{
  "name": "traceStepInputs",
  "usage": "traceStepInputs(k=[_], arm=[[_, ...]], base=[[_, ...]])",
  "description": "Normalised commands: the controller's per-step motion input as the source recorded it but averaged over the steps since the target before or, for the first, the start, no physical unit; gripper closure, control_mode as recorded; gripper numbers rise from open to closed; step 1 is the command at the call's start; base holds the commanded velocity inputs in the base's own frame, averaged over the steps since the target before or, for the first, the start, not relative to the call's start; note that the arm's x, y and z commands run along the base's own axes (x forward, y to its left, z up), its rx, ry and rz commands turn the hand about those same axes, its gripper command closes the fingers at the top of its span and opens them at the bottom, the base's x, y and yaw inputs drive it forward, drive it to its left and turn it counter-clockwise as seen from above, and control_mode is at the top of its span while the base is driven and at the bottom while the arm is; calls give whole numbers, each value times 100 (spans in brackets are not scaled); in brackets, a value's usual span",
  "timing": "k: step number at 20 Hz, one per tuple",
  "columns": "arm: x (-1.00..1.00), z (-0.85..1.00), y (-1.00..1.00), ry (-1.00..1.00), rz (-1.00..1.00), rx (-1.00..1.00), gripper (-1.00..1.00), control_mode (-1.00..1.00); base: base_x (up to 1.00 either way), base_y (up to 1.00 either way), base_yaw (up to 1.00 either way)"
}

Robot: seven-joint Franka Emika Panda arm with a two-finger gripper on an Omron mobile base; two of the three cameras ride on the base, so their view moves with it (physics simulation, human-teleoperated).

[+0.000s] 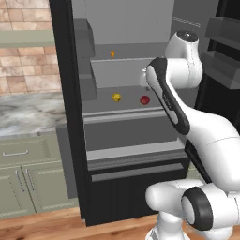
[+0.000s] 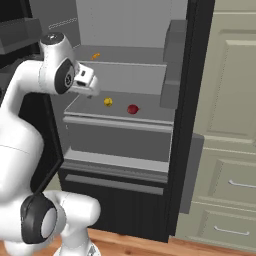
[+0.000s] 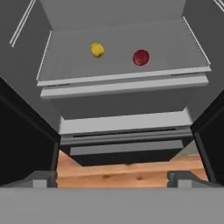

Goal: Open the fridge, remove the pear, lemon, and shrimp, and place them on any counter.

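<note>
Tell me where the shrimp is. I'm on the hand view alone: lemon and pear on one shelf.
Observer: The shrimp lies on the shelf above the one that holds the lemon and the pear, toward the front.
Operator: Which side of that shelf?
Observer: Left of centre, roughly above the lemon in the left base view.
Operator: Where's a counter to drop them on?
Observer: The marble counter runs to the left of the fridge, past its open left door, over pale green cabinets.
</note>
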Motion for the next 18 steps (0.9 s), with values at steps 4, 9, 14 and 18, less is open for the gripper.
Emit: traceStepInputs(k=[4, 9, 14, 18], arm=[[-44, -1, -1, -28, -5, -2, -100, -100], [-39, -11, -5, -15, -2, 0, -100, -100], [-16, -22, -1, -4, 0, 0, -100, -100], [-6, -2, -3, 1, 1, 0, -100, -100]], base=[[0, 0, 0], [0, 0, 0], [0, 0, 0], [0, 0, 0]])
